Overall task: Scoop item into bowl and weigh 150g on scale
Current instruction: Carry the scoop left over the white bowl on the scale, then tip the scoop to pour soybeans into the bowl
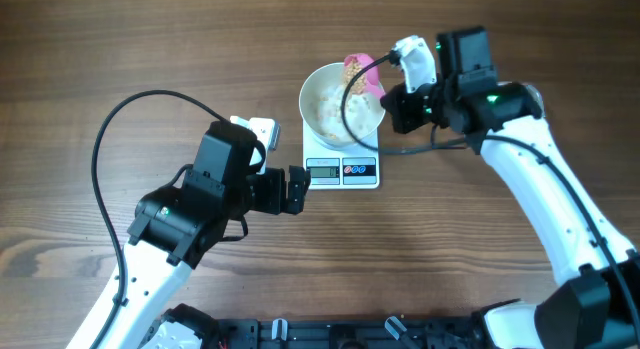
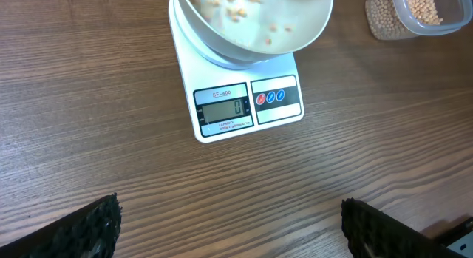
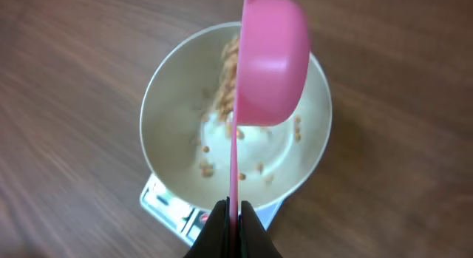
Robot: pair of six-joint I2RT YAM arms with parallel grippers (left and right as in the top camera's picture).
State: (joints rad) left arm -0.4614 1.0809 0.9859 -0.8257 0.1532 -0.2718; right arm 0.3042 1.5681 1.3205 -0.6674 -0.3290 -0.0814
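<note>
The beans (image 3: 224, 88) are small, hard and smooth, so they will likely roll and bounce. They are best carried in the pink scoop (image 3: 270, 58), held by its thin flat handle. The right gripper (image 3: 233, 214) is clamped on the end of that handle, with the scoop tipped above the scale (image 1: 342, 170) and spilling beans into the white bowl (image 3: 174, 132) sitting on the scale. Only a thin scatter lies in the bowl. A clear tub (image 2: 425, 10) holding more beans stands near the scale. The left gripper (image 1: 297, 192), jaws wide and empty, hovers by the scale's display edge.
</note>
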